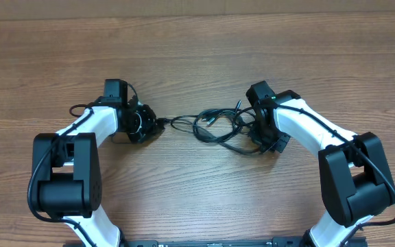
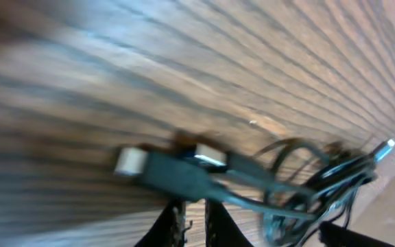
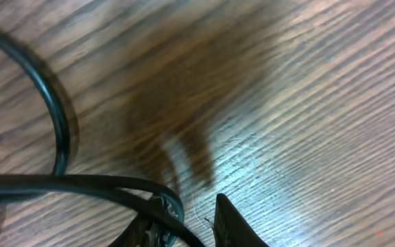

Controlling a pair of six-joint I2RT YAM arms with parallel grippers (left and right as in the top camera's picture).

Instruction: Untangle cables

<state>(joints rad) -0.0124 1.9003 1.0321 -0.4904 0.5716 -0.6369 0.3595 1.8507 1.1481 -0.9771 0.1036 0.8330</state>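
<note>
The left arm (image 1: 81, 134) and the right arm (image 1: 310, 127) look the same: smooth white shells with rounded edges, joined by black joints. Near its lower end each arm has a big black block (image 1: 64, 182) with rounded corners. A thin black wire (image 1: 321, 122) runs along the outside of the white shells. On the right arm a small green light (image 1: 274, 98) is lit. The left gripper (image 1: 158, 124) and the right gripper (image 1: 258, 143) are all black, with dark, narrow fingers (image 2: 175, 221).
</note>
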